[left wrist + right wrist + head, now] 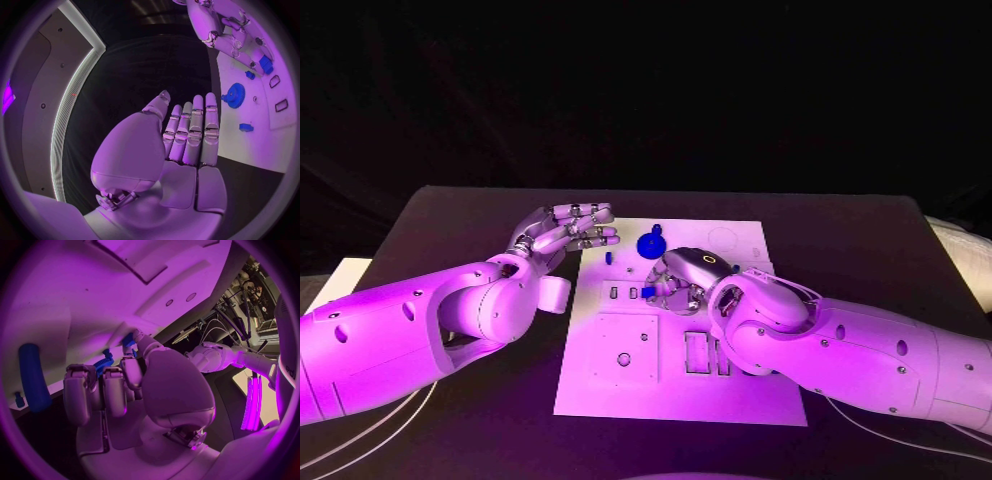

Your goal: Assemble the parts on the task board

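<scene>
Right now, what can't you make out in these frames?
- Grasp: in the head view the right robot hand covers the part under it; the right wrist view shows blue at its fingertips, but not whether it is pinched.
- Board: its middle is hidden by that hand and forearm.
- Small parts: too small to tell their shape.
- Left robot hand: beside the board, holding nothing.

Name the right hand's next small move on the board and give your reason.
Probably a slight squeeze to grip the piece. The right hand is over the task board with its fingertips on a small blue part. The left hand hovers flat beside the board, holding nothing, near the blue gear.
</scene>
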`<control>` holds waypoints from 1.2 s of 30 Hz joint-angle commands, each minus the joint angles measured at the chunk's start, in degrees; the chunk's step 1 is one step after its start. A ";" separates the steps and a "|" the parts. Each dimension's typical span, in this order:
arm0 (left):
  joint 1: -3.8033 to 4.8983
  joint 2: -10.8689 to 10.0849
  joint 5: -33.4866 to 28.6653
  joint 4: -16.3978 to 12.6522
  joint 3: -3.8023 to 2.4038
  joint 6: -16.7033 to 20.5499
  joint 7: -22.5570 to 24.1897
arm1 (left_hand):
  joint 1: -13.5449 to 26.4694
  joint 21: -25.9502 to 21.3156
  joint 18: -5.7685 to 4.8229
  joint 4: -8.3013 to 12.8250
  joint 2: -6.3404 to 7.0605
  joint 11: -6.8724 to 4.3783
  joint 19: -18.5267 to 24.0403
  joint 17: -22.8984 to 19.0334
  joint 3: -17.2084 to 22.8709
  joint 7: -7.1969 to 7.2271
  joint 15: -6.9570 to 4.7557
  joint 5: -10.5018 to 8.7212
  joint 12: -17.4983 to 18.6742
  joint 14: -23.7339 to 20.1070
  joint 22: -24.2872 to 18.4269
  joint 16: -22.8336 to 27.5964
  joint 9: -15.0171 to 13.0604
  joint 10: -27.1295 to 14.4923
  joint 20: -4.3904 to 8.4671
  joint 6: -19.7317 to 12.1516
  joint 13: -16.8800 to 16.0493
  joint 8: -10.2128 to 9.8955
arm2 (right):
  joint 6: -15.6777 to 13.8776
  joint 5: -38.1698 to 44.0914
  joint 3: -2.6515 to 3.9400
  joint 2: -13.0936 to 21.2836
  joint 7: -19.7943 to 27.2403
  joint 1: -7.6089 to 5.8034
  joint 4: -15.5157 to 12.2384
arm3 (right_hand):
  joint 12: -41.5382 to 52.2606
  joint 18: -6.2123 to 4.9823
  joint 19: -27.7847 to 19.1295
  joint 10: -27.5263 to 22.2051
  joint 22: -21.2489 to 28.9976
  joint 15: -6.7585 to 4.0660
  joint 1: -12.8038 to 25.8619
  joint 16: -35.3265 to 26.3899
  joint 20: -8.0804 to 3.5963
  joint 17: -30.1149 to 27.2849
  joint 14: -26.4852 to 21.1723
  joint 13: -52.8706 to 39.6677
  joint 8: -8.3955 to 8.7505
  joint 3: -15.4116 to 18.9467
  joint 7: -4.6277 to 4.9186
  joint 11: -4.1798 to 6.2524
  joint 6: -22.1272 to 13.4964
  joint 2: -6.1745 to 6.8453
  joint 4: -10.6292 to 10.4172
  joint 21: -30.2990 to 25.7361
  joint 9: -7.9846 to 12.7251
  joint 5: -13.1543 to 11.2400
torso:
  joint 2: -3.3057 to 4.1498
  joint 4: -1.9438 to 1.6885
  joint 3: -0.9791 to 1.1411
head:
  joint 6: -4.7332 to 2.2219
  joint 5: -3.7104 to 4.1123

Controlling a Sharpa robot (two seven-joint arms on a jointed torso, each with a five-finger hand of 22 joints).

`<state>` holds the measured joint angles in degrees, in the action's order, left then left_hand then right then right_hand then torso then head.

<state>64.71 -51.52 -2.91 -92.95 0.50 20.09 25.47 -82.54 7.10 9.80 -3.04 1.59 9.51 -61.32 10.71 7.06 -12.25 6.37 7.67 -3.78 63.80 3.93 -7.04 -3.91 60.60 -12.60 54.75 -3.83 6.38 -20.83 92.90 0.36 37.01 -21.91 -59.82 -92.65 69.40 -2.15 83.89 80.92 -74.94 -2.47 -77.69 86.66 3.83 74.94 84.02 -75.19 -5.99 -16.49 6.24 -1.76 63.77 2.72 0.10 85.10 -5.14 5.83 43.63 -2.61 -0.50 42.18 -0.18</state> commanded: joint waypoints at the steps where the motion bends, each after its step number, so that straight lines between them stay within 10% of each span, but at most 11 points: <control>1: 0.03 0.04 -0.09 -0.15 -0.04 -1.14 0.22 | -0.26 -0.41 0.64 0.37 -0.52 -0.20 -0.43 0.09 0.04 0.20 0.20 -0.30 0.07 0.36 -0.03 0.20 0.01 -0.26 0.02 -0.30 0.03 -0.32 | 1.18 1.55 -0.27 0.10 -1.21 0.35 0.30 | 0.30 0.05 1.72 0.00 -5.48 -0.32 -1.60 0.33 -0.43 9.51 4.79 -1.75 -0.48 -0.92 -0.23 0.59 0.79 -1.27 0.38 0.30 -0.43 0.06 | -0.03 0.03 0.00 | 0.08 -0.03; 16: 0.01 -0.26 0.97 -0.58 -0.01 -1.78 -0.98 | -0.23 0.18 0.74 1.29 -1.02 -0.37 -2.72 0.90 0.08 0.16 -0.46 -0.32 0.03 2.76 0.39 -0.37 -0.04 -0.17 0.68 -0.04 0.02 -0.50 | -6.11 -0.78 -0.23 0.85 3.19 0.52 -1.57 | -1.53 -0.03 1.53 -0.76 -5.07 -0.23 1.61 0.29 -0.46 9.60 4.80 -0.58 0.06 -2.32 -0.05 0.44 0.40 -0.51 -0.56 0.05 -0.33 3.49 | -0.06 0.04 0.02 | -0.07 0.03; 25: -0.03 -0.72 9.30 -1.03 0.11 -1.35 -5.99 | 2.86 8.47 0.75 -0.18 -0.79 -5.22 -17.55 10.17 -0.94 3.43 -6.26 -0.36 -4.53 20.67 4.62 -12.18 -0.81 11.86 6.31 5.13 -2.59 1.18 | -7.80 -1.66 0.15 2.93 4.33 0.20 -4.01 | -1.06 0.02 1.67 -0.39 -5.34 -0.30 2.63 0.41 -0.48 9.84 4.85 -0.85 0.07 -2.33 -0.19 0.54 0.63 0.07 -1.12 0.17 -0.36 4.22 | -0.08 -0.01 -0.04 | -0.21 0.10; 26: -0.03 -0.77 10.76 -1.10 0.12 -1.29 -7.02 | 3.16 10.23 0.65 -0.29 -0.24 -5.79 -19.79 13.26 -1.17 4.36 -7.24 -0.43 -5.45 22.60 5.68 -16.03 -1.02 13.30 7.19 6.21 -3.34 1.56 | -7.80 -1.78 0.20 3.22 4.33 0.11 -4.31 | -1.06 0.03 1.69 -0.38 -5.38 -0.31 2.65 0.43 -0.48 9.88 4.86 -0.84 0.06 -2.33 -0.21 0.55 0.66 0.10 -1.12 0.19 -0.37 4.26 | -0.09 0.02 -0.04 | -0.25 0.12; 28: -0.05 -0.85 14.70 -1.30 0.13 -1.18 -10.22 | 3.59 14.14 0.33 -0.63 -0.21 -6.97 -22.66 35.50 -1.34 5.61 -8.42 -0.32 -8.56 23.24 8.52 -39.57 -1.55 16.16 8.46 8.13 -5.81 2.43 | -7.80 -1.98 0.31 3.97 4.28 -0.11 -5.12 | -1.02 0.05 1.73 -0.34 -5.47 -0.32 2.67 0.46 -0.49 9.94 4.88 -0.86 0.05 -2.34 -0.23 0.57 0.70 0.14 -1.13 0.24 -0.37 4.31 | -0.06 0.08 -0.03 | -0.37 0.05; 31: -0.08 -0.87 19.14 -1.56 0.14 -0.86 -14.31 | 4.06 32.92 -2.41 -0.36 1.14 -7.94 -24.93 56.01 -2.78 6.41 -9.56 -0.55 -14.53 23.23 28.20 -60.53 -2.64 16.43 9.22 9.38 -11.03 3.96 | -7.82 -2.00 0.43 4.84 4.14 -0.35 -6.10 | -1.01 0.07 1.77 -0.31 -5.55 -0.33 2.70 0.47 -0.50 9.96 4.88 -0.87 0.04 -2.34 -0.24 0.59 0.74 0.18 -1.14 0.27 -0.38 4.35 | -0.05 0.08 -0.02 | -0.43 -0.01; 36: -0.12 -0.82 24.71 -1.90 0.15 -0.70 -20.19 | 5.71 56.17 -4.95 -1.06 0.42 -8.64 -23.61 73.51 -6.23 7.37 -9.86 -0.36 -32.39 24.03 53.33 -77.79 -7.52 8.78 10.94 7.98 -27.08 10.15 | -7.61 -1.81 0.54 6.03 3.72 -0.65 -7.33 | -0.98 0.08 1.80 -0.27 -5.62 -0.35 2.76 0.54 -0.51 10.08 4.91 -0.88 0.02 -2.35 -0.27 0.61 0.82 0.22 -1.17 0.31 -0.40 4.43 | -0.02 0.02 -0.01 | -0.62 -0.03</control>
<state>64.61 -52.42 14.51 -94.61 0.67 19.71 11.87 -77.32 61.84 5.80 -3.93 2.13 0.81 -84.04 74.81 1.00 -4.54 -3.45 7.26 -35.37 84.06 55.65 -83.89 -11.23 70.48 -1.93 63.21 -30.07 16.32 -27.95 91.01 0.89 42.96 -18.48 -60.46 -99.62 68.21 -2.14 84.00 80.32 -74.91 -2.48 -75.39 86.88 3.70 74.92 84.03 -74.94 -5.93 -18.83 6.12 -1.39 64.06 2.74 -0.59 85.10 -5.15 9.89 43.56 -2.57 -0.52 41.63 -0.20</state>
